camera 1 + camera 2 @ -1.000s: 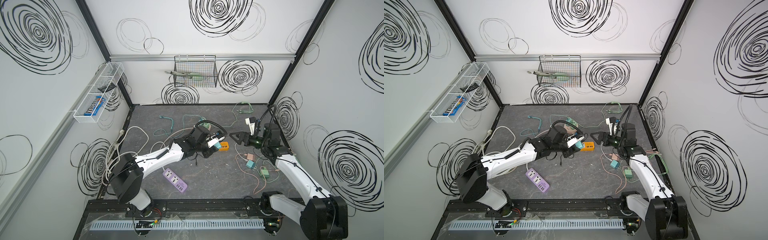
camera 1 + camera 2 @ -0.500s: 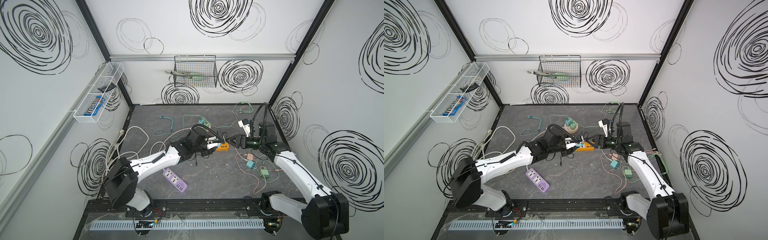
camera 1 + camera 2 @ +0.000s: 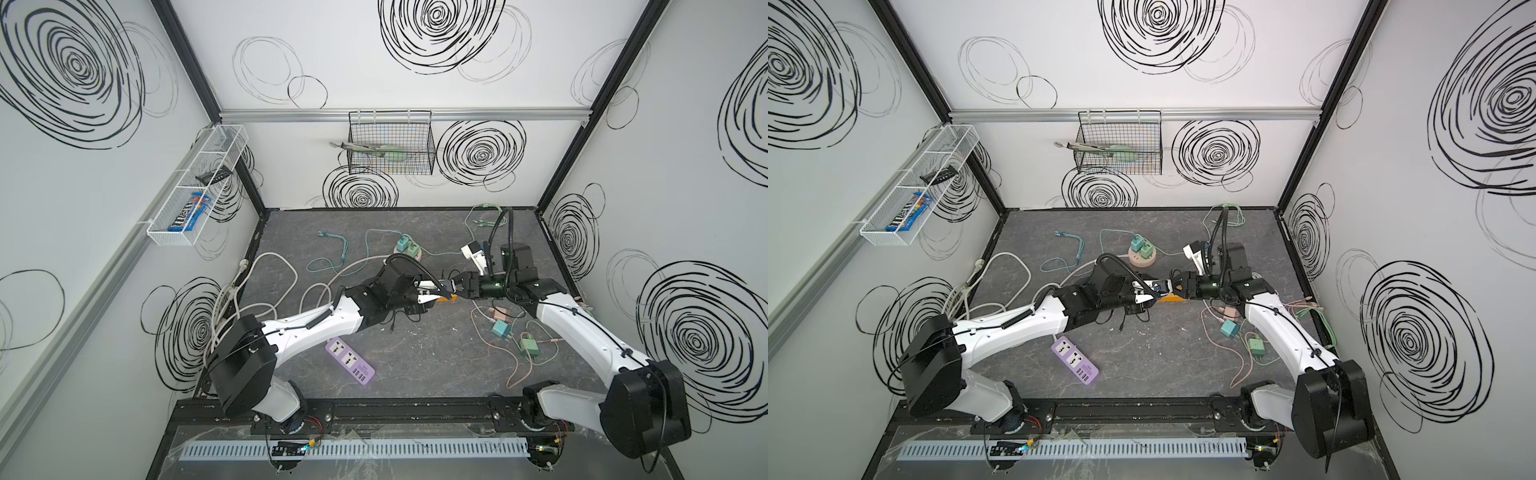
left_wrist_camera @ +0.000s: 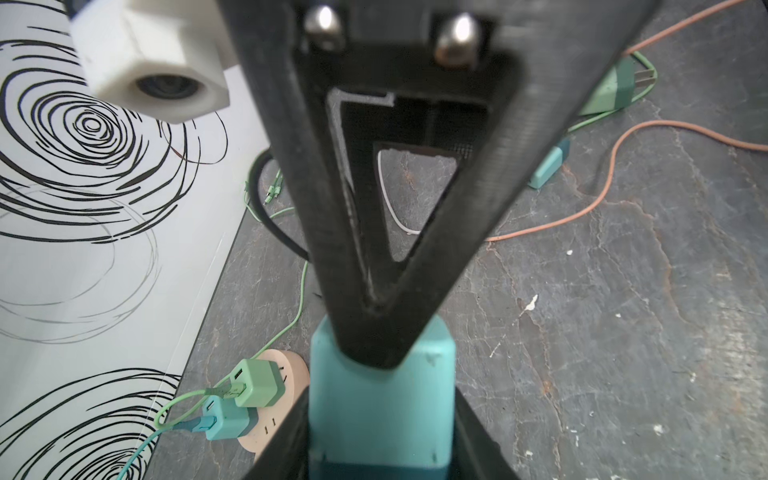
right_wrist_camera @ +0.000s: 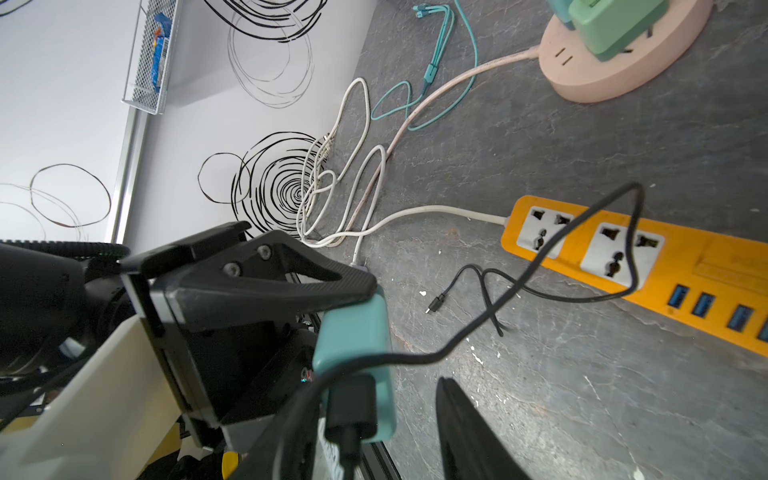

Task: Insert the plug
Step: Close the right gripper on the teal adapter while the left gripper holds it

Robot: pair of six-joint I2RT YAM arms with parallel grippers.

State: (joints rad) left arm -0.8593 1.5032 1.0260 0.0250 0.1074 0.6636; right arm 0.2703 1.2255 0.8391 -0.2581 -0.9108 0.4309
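White walls scrawled with black spirals close in three sides of a dark grey, marble-veined desk, with black posts at the back corners. Both arms meet at mid-desk.

A white wire basket on the left wall holds a blue packet reading "m&m's" — the only legible writing. A black wire basket hangs on the back wall. White cables coil along the desk's left edge.

A purple power strip lies near the front, with open desk between it and the loose adapters beside the right arm. The orange power strip lies below the meeting point, and a round pink hub sits behind it.

The left gripper has its fingers clamped on the teal plug, held off the desk near the orange strip. The right gripper stands partly apart around the plug, not clamped — desk shows between one of its fingers and the plug. A black cable trails from the plug across the strip's sockets.
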